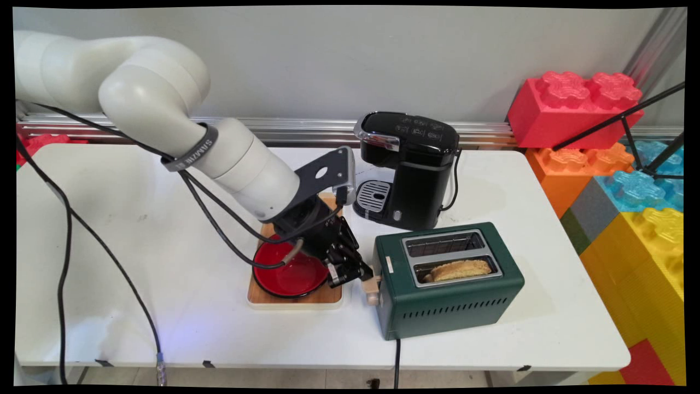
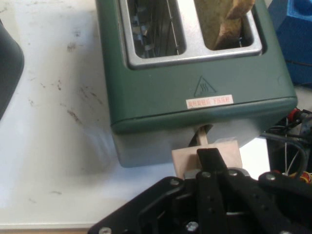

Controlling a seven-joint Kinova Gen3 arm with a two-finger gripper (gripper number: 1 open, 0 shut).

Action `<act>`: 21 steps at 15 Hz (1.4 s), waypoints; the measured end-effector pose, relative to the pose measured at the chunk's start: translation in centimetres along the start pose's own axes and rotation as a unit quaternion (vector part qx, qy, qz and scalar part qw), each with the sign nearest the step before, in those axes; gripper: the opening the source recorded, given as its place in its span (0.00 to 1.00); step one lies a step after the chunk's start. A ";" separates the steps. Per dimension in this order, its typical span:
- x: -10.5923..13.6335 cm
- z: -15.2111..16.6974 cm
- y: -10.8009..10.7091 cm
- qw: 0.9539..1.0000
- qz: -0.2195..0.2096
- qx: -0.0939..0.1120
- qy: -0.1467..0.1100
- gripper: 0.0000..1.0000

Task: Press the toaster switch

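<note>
Toaster (image 1: 448, 279) sits at the table's (image 1: 164, 306) right-centre in the main view, bread (image 1: 458, 269) in its near slot and a coffee maker (image 1: 407, 169) at its 11 o'clock; the gripper (image 1: 358, 273) sits at its wooden lever (image 1: 373, 287) on the 9 o'clock end, over a red bowl (image 1: 287, 271) on a tray (image 1: 295, 298). In the hand view the fingers look closed together on the lever (image 2: 207, 156) at 6 o'clock of the toaster (image 2: 195, 73). My guess: an off-centre push could slip off the lever or shove the toaster aside.
</note>
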 end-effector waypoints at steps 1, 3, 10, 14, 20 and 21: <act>-0.1 0.1 0.0 1.000 0.000 0.000 0.000 0.00; -0.3 0.4 0.0 1.000 0.000 0.002 0.001 0.00; -0.9 1.2 0.0 1.000 0.001 0.005 0.003 0.00; -1.2 1.5 0.0 1.000 0.001 0.005 0.004 0.00; -1.5 2.0 0.0 1.000 0.002 0.007 0.005 0.00; -1.5 2.1 0.0 1.000 0.002 0.007 0.005 0.00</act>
